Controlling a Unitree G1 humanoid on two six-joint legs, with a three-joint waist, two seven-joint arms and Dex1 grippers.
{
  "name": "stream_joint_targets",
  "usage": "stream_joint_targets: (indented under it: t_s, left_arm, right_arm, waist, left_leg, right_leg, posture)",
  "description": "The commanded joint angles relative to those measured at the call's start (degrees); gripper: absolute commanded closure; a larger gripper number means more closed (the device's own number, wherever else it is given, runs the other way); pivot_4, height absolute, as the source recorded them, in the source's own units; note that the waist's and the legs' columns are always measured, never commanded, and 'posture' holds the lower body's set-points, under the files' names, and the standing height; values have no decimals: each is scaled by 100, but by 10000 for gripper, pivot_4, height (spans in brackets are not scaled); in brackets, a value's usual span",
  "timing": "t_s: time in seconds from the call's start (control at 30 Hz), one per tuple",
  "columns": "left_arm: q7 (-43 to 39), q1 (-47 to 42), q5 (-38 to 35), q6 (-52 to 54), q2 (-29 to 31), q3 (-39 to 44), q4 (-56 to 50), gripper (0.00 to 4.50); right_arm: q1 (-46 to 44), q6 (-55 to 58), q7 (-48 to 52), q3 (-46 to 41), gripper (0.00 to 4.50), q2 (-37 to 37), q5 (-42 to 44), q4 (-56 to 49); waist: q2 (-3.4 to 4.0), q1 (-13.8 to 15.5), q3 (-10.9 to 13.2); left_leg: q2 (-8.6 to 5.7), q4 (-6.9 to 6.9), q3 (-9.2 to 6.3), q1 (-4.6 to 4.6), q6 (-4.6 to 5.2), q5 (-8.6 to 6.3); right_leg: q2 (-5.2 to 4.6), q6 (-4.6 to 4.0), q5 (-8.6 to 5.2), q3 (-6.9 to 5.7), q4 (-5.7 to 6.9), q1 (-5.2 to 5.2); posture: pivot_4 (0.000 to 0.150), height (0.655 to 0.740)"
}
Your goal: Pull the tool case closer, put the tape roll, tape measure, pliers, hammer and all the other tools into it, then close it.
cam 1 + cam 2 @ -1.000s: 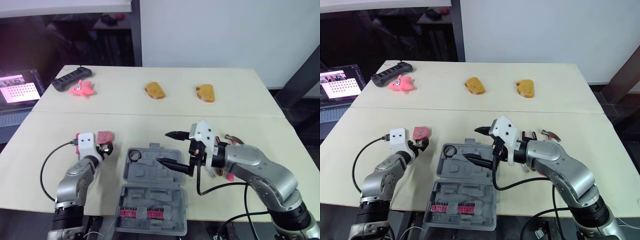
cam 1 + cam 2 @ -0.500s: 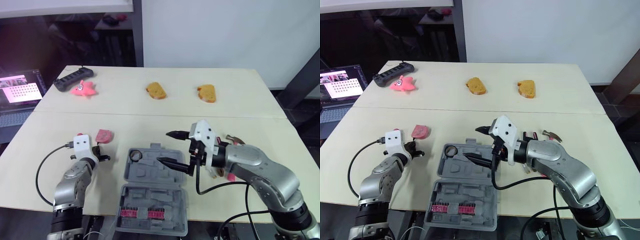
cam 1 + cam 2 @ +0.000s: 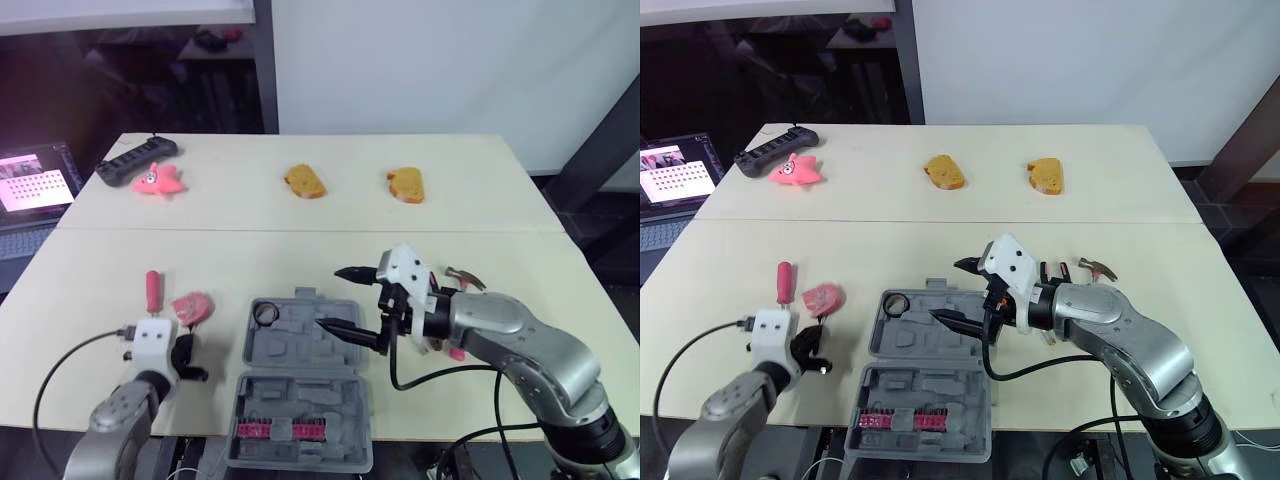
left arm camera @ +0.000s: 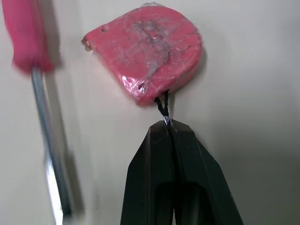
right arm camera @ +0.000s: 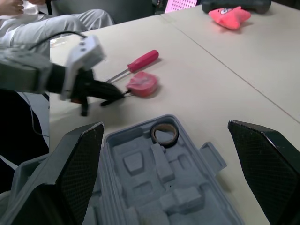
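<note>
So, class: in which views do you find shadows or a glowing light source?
Left wrist view: the pink plastic tape measure and the red-handled screwdriver each cast a soft shadow on the beige table. Left eye view: the open laptop's screen glows against the dark room behind.

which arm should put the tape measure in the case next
Left. The left gripper has its fingers shut on the black cord of the tape measure, which lies just left of the tool case. The right gripper hangs open over the case, apart from the tape measure.
</note>
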Motion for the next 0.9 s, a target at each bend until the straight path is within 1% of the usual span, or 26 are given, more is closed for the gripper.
stream_joint_targets:
  t_s: [0.03, 0.1, 0.2, 0.33, 0.43, 0.63, 0.8, 0.83, 0.9]
  left_arm:
    - [-375, 887, -128, 16, 45, 1, -231, 44845]
    - [-594, 1337, -138, -181, 109, 34, -340, 44845]
    - [-781, 1714, -124, -402, 163, 74, -364, 44845]
    - [-1284, 2400, -256, -950, 196, 328, -268, 44845]
    - [-1601, 2716, -236, -1324, 311, 448, -38, 44845]
    - [-1916, 2615, -157, -1871, 460, 520, 720, 44845]
    - [-2099, 2463, -78, -2248, 502, 422, 1173, 44845]
    - [-2140, 2431, -76, -2345, 519, 455, 1285, 42299]
    - [-2221, 2391, -89, -2498, 551, 493, 1427, 35809]
  right_arm:
    - [11, -13, 12, -147, 0, -53, 114, -259]
    - [35, -8, 24, -150, 0, -64, 121, -271]
    - [60, -2, 29, -155, 0, -69, 128, -290]
    - [97, 35, 16, -165, 0, -77, 148, -324]
    - [106, 77, 7, -178, 0, -83, 186, -358]
    - [55, 85, 8, -134, 0, -87, 172, -291]
    - [27, 67, -23, -88, 0, -52, 122, -233]
    - [36, 59, -22, -91, 0, -53, 118, -229]
    - [47, 50, -23, -91, 0, -52, 110, -226]
  waist:
    - [0, -12, 0]
    - [0, -14, 0]
    - [0, -19, 0]
    - [-3, -72, 0]
    - [-4, -117, 1]
    - [0, -128, -1]
    - [34, -122, -21]
    - [40, -121, -24]
    - [54, -121, -33]
  left_leg:
    - [0, 0, 3, 0, 0, 0]
    - [0, -1, 13, -2, 0, -1]
    - [0, -2, 18, -6, 0, -2]
    - [1, -6, 25, -10, 3, -6]
    - [1, -10, 32, -13, 8, -9]
    - [1, -15, 35, -10, 8, -9]
    - [1, -25, 37, -6, 8, -9]
    - [1, -33, 38, -3, 8, -9]
    - [1, -48, 38, 1, 8, -8]
  right_leg:
    - [1, -2, -1, 3, -5, 0]
    - [0, -4, -3, 13, -15, 0]
    - [0, -5, -3, 18, -32, -1]
    - [-1, -5, -2, 24, -49, -3]
    - [-2, -5, -3, 30, -54, -10]
    - [-1, -7, -3, 32, -54, -18]
    - [-1, -8, -2, 35, -53, -20]
    - [-1, -9, -2, 35, -53, -20]
    - [0, -10, -1, 35, -53, -23]
  posture:
    - [1500, 7400]
    - [1500, 7400]
    - [1500, 7400]
    - [1500, 7400]
    - [1500, 7400]
    - [1500, 7400]
    - [1500, 7400]
    - [1500, 7400]
    - [1500, 7400]
